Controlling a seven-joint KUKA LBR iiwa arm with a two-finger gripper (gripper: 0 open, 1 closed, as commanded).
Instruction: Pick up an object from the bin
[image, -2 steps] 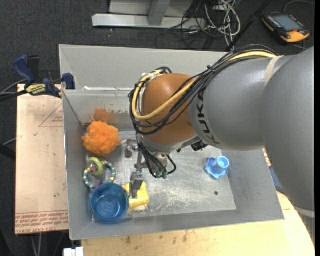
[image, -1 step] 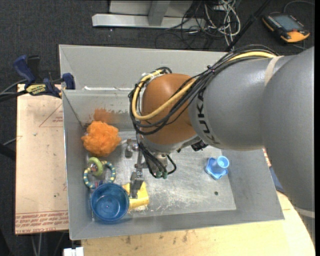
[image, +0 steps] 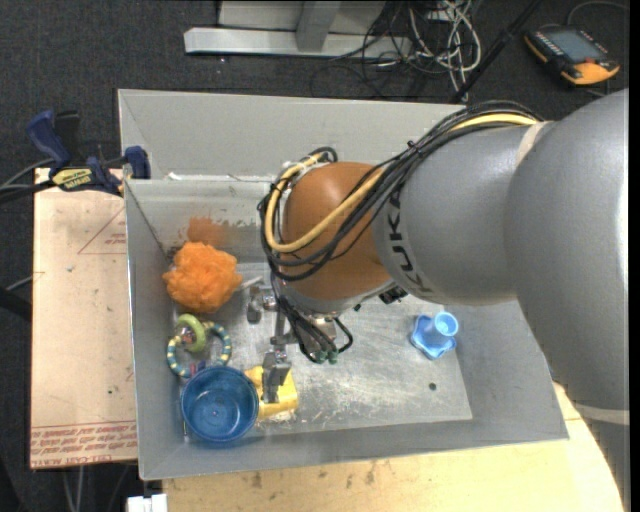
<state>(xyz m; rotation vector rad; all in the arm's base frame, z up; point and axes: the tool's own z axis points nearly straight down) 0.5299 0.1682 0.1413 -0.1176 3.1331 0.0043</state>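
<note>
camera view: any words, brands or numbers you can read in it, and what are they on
"KUKA": on the grey arm, running sideways, partly behind the cables.
Handheld unit on the floor at top right: its screen and labels are too small to read.
Orange ball, blue bowl, blue cup: no text to be seen on them.

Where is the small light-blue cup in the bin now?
The small light-blue cup lies alone on the bin floor at the camera view's right, well apart from the gripper and the blue bowl.
</note>
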